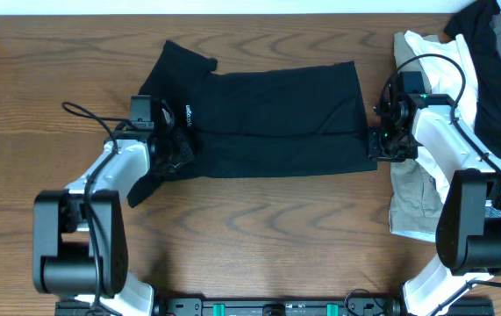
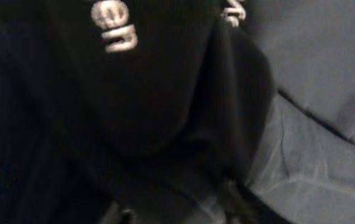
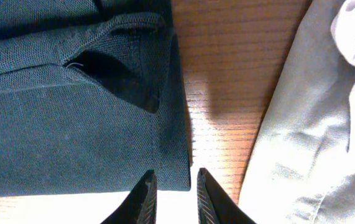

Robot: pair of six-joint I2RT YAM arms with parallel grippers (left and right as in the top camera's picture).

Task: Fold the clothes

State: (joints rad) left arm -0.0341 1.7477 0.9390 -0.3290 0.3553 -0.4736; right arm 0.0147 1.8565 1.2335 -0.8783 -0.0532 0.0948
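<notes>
The plain black knit polo shirt point(image 1: 268, 118) with white chest lettering lies folded lengthwise, spread flat between both grippers, its hem corner at the right fingertips.

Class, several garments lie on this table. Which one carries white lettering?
The black polo shirt spread flat mid-table, lettering near its left end. The white and beige garments and the dark garment at right show none.

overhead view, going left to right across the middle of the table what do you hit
left gripper → black polo shirt → right gripper → white and beige garments → dark garment at the top right corner
</notes>
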